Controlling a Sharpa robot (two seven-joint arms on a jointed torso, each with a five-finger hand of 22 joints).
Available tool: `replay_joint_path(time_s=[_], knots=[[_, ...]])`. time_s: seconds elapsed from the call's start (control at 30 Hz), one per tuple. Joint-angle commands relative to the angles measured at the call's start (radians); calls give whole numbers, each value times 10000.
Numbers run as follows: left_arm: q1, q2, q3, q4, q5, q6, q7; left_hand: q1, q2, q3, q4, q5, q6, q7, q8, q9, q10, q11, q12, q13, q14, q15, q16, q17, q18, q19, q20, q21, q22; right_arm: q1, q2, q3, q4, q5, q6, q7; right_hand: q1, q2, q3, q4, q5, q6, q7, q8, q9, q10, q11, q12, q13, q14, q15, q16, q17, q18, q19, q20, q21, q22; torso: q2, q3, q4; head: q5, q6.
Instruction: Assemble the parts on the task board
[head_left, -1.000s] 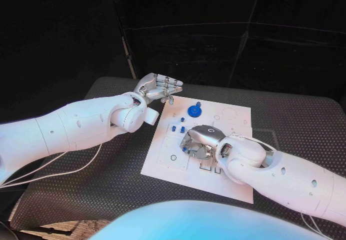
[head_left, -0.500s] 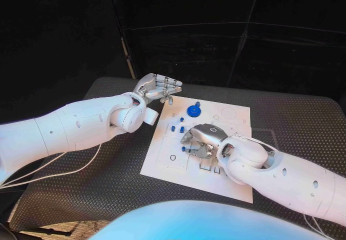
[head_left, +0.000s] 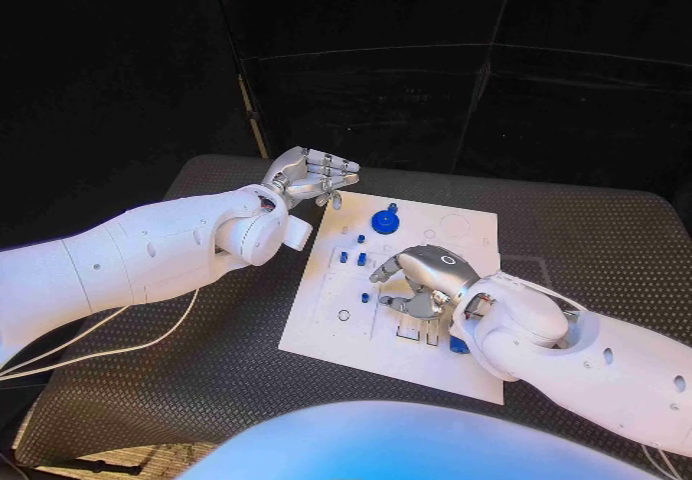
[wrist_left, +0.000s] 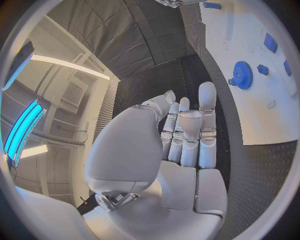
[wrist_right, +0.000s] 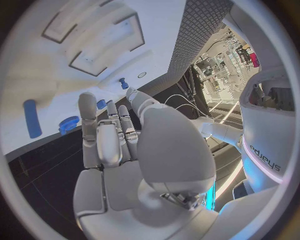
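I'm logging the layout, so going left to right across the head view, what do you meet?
Left hand → blue gear on the task board → right hand.

The white task board (head_left: 418, 300) is brightly lit against a dark surface (head_left: 173, 370); soft shadow is cast beneath the fingers (head_left: 392, 268). Straight edges are bent in both wrist views.

**Surfaces and finishes**

The board (head_left: 459, 355) is a matt white plate, smooth. The gear (head_left: 385, 222) and pegs (head_left: 345, 257) look like blue plastic. The table (head_left: 173, 350) is covered in a black, rough, diamond-textured mat. Both hands (head_left: 315, 176) (head_left: 421, 280) show silvery metal fingers; the arms (head_left: 130, 255) are glossy white plastic shells.
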Motion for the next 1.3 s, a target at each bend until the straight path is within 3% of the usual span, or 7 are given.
replay_joint_path(time_s=[0.03,0.2,0.3,0.57,0.77,1.03,1.3], knots=[[20,-29,13,13,33,104,36,68,41,19,-56,-26,-25,39,-13,-2,-91,-3,29,-13,-85,14,-55,-5,191,-87,-6,-39,-12,43,-375,213,276,735,-168,-155,-93,-29,-107,5,44,-37,-27,-6,10,-60,-22,90,16,200,53,-59,-20,-35,-13,-9,-62,6,-14,-20,-6,-71,2],[19,-76,13,45,33,112,48,68,41,19,-56,-26,-25,39,-13,-2,-91,-3,29,-13,-85,14,-55,-5,191,-87,-6,-39,-12,240,-1073,524,392,1306,355,-556,-254,-83,-627,20,73,-408,-88,-44,-15,-414,-21,278,0,197,63,-42,-3,16,-191,-10,-296,-352,-2,-18,-8,-264,109],[18,-93,12,56,33,116,54,68,41,19,-56,-26,-25,39,-13,-2,-91,-3,29,-13,-85,14,-55,-5,191,-87,-6,-39,-12,317,-1373,592,376,1379,607,-685,-191,-67,-984,-10,78,-703,-138,-40,-10,-710,27,385,1,114,98,-178,-244,62,-380,23,-515,-677,-1,-14,5,-365,186],[18,-105,12,47,33,126,57,61,43,15,-57,-26,-30,40,-13,-3,-107,0,32,-15,-92,18,-59,-18,190,-89,-3,-45,-15,378,-1640,642,239,1101,1299,-816,3,42,-2047,164,193,-1024,-159,-20,10,-1037,41,842,21,89,108,-247,-397,71,-366,48,-637,-801,8,-9,10,-504,232],[19,-89,11,36,33,143,56,56,45,13,-55,-26,-30,38,-12,-3,-111,1,34,-15,-91,19,-55,-13,187,-85,-2,-33,-5,386,-1583,649,119,781,1634,-918,188,243,-2268,222,215,-818,-134,43,44,-1036,14,1089,29,101,88,-253,-424,67,-318,34,-641,-792,12,-11,19,-546,258],[19,-97,11,34,33,146,49,56,45,13,-55,-26,-30,38,-12,-3,-111,1,34,-15,-91,19,-55,-13,187,-85,-2,-33,-5,387,-1422,652,-33,579,1849,-975,533,740,-2126,184,122,-212,-62,187,84,-563,-76,1487,2,146,4,-242,-415,12,-39,-43,-428,-472,16,-10,11,-555,244],[19,-93,11,32,33,161,47,48,49,10,-52,-26,-31,36,-11,-3,-119,2,37,-15,-90,21,-48,-3,186,-85,0,-33,-4,387,-1292,652,-128,406,1893,-994,811,1205,-1409,347,-375,713,-136,377,107,672,-254,1557,-49,291,-146,63,50,-69,301,-162,-46,71,12,-6,20,-565,208]])
